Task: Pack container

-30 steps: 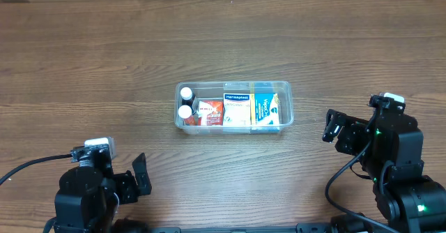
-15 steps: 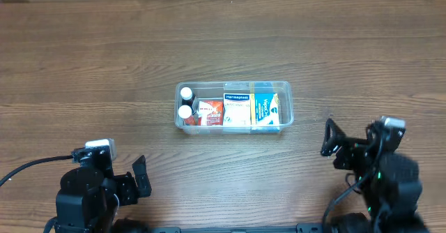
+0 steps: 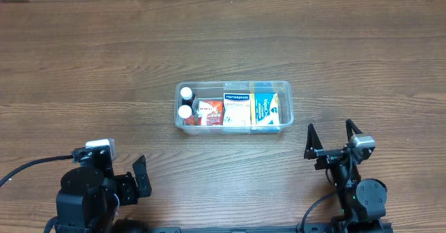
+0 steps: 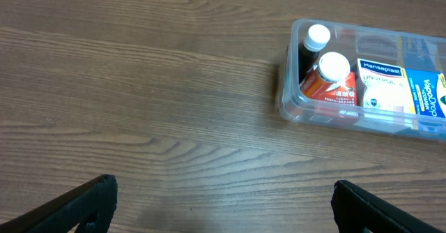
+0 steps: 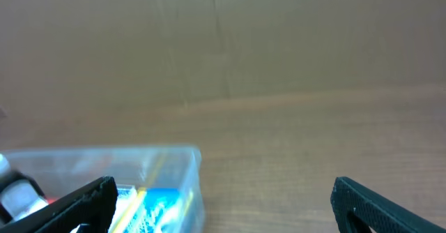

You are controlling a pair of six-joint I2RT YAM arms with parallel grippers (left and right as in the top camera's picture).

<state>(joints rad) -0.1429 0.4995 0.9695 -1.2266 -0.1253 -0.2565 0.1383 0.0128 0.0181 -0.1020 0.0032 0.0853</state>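
Looking from above, we find the container in the middle of the table. It holds two white-capped bottles standing at its left end, then a red box, a white box and a blue and yellow box side by side. We see nothing loose on the wood, so we judge the packing to be done or nearly done. The left gripper has its fingers wide apart and empty, well apart from the container. The right gripper is also spread and empty, near the container's right end. The danger is there: if this arm goes forward low, one finger may strike the wall, push the light container and tip the bottles over.
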